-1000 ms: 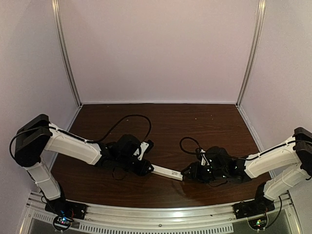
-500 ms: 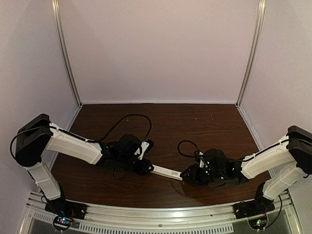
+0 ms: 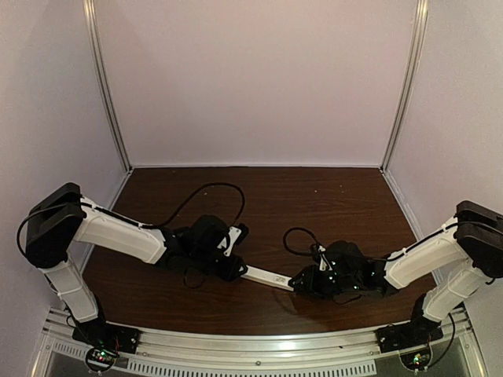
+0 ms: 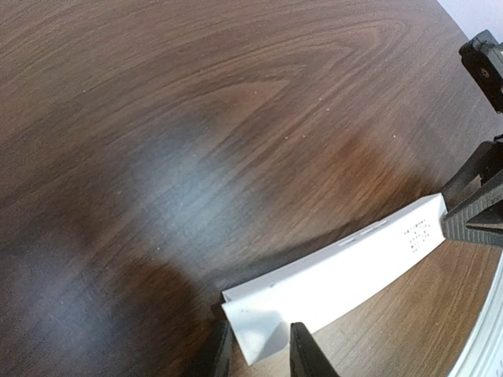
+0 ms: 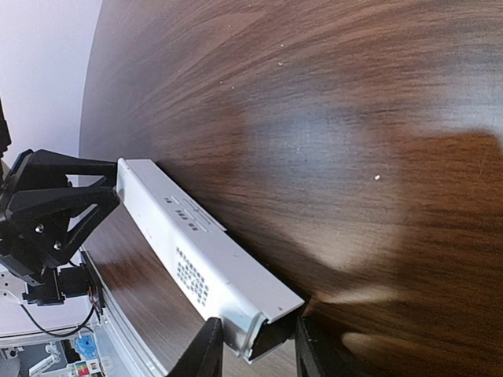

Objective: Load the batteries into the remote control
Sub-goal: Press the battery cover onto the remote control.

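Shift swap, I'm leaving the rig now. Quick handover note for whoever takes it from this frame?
Left gripper: shut on one end of the remote control.
Right gripper: shut on the opposite end.
The remote control spans between the arms near the front of the table; cannot tell if it is resting or raised.
Batteries: none in any view.
Done: no loading confirmed.
Left: find both batteries and insert them.

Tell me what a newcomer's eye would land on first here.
The white remote control stands out, bridging the two black arms at the near middle of the dark wooden table. The left claw grips one end and the right claw the other. No batteries show in any view.
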Action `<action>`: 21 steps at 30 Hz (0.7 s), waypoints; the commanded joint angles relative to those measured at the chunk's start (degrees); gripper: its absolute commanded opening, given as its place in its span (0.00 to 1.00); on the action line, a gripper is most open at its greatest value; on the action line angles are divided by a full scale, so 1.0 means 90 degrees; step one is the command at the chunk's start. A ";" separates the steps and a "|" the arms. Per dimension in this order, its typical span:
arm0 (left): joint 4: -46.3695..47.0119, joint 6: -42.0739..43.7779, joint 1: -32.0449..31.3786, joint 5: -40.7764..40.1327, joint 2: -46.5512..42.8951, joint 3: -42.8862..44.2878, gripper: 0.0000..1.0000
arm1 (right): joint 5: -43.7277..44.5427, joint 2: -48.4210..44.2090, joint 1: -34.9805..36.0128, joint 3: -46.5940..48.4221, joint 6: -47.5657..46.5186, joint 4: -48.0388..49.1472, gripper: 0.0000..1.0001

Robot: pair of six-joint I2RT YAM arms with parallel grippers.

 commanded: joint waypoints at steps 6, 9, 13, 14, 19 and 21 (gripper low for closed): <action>-0.0070 0.0132 -0.0027 -0.0083 0.0172 0.0181 0.20 | -0.0027 0.0151 0.0038 -0.0004 -0.0022 -0.0021 0.32; -0.0070 0.0144 -0.0031 -0.0019 0.0254 0.0209 0.17 | -0.0038 0.0150 0.0041 0.0001 -0.0026 0.0003 0.31; -0.0078 0.0158 -0.0044 0.0058 0.0369 0.0272 0.15 | -0.0073 0.0130 0.0037 0.0052 -0.0059 0.0023 0.30; -0.0087 0.0163 -0.0040 0.0087 0.0408 0.0298 0.14 | -0.0083 0.0135 0.0046 0.0071 -0.0076 0.0028 0.30; -0.0152 0.0149 -0.0106 0.0167 0.0580 0.0376 0.10 | -0.0094 0.0176 0.0037 0.0123 -0.0112 0.0011 0.27; -0.0165 0.0152 -0.0126 0.0223 0.0640 0.0376 0.09 | -0.0088 0.0198 0.0030 0.0124 -0.0117 0.0012 0.27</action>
